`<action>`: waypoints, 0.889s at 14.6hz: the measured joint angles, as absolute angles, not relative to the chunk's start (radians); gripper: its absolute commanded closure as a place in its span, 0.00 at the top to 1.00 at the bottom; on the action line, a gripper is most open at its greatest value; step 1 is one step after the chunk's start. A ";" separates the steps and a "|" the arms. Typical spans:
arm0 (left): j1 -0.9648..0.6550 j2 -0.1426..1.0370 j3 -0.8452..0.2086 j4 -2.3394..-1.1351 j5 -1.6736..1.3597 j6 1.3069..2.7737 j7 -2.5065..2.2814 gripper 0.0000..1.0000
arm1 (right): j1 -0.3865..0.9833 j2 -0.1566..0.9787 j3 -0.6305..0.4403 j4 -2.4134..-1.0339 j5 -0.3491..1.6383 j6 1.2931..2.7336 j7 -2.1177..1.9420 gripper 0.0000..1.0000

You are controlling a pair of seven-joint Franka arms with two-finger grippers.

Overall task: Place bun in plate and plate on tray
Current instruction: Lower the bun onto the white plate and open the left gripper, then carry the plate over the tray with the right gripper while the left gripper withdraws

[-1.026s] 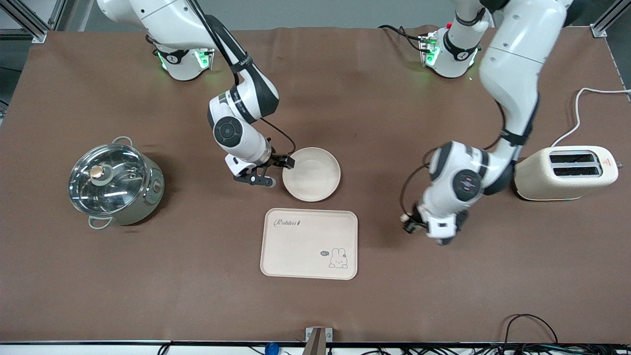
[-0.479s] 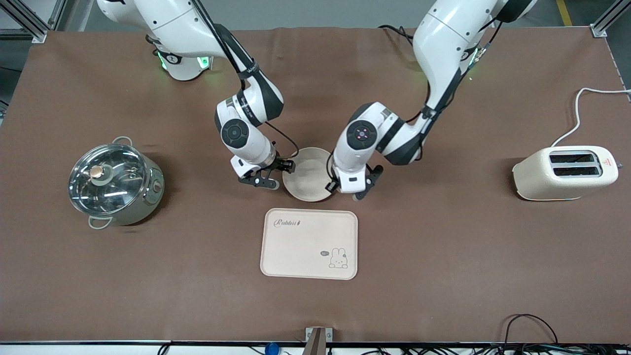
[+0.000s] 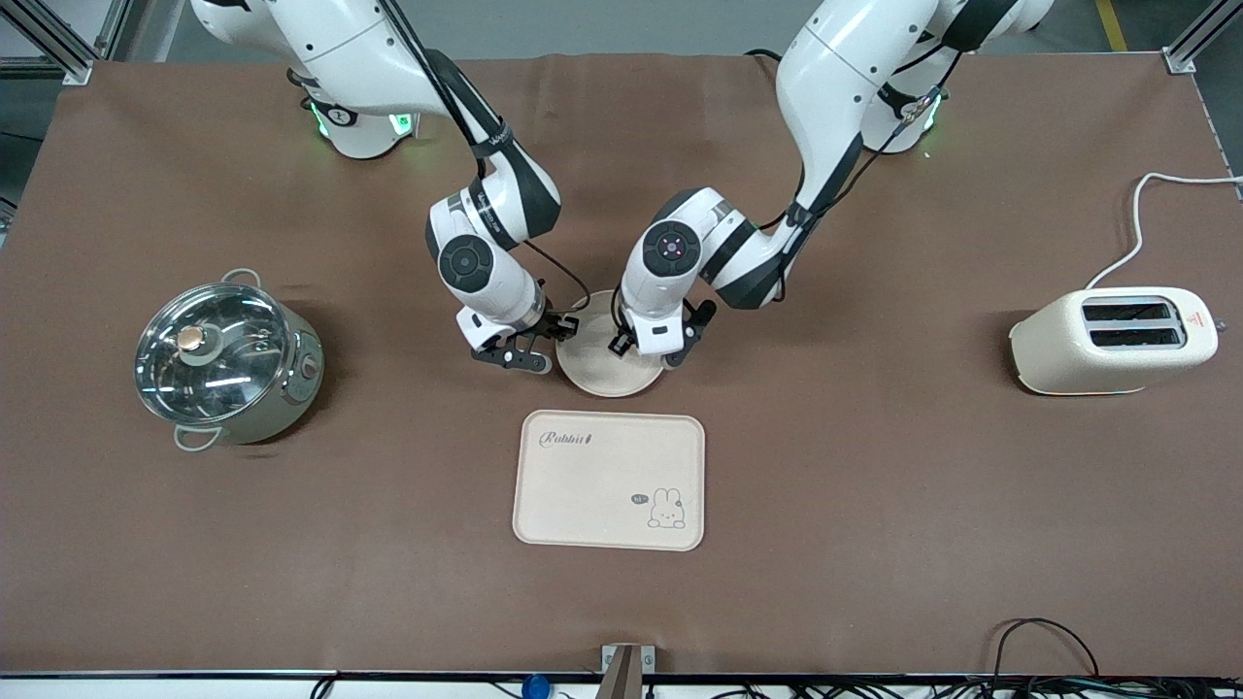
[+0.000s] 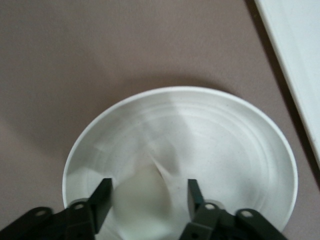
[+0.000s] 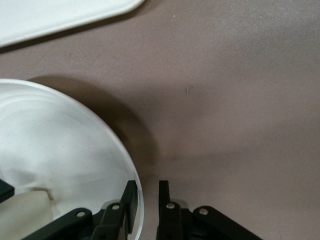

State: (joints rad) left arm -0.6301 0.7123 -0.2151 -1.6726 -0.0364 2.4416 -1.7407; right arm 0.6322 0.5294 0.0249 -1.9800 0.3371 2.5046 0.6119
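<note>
Left gripper point(image 4: 145, 197) over plate point(image 3: 594, 374); fingers point(image 4: 101, 199) apart either side of bun point(image 4: 142, 200), blurred, so grip or release cannot tell. Bun low over plate interior, contact with dish unclear. Right gripper point(image 5: 146, 202) at plate rim toward right arm's end; fingers nearly together, still closing. Plate on brown table point(image 3: 923, 505), just beside tray point(image 3: 609, 481), farther from front camera than tray, apart from it. Lidded pot point(image 3: 225, 359) toward right arm's end; toaster point(image 3: 1115, 342) toward left arm's end.
</note>
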 measured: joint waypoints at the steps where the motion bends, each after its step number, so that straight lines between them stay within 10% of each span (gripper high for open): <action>1: -0.631 0.712 -0.215 -1.661 -0.036 2.443 -1.742 1.00 | 0.632 0.529 0.025 -1.979 0.337 2.505 0.612 0.00; 13: -0.326 0.459 -0.190 -1.313 0.009 1.790 -1.152 1.00 | 0.581 0.423 -0.002 -1.821 0.338 2.203 0.661 0.00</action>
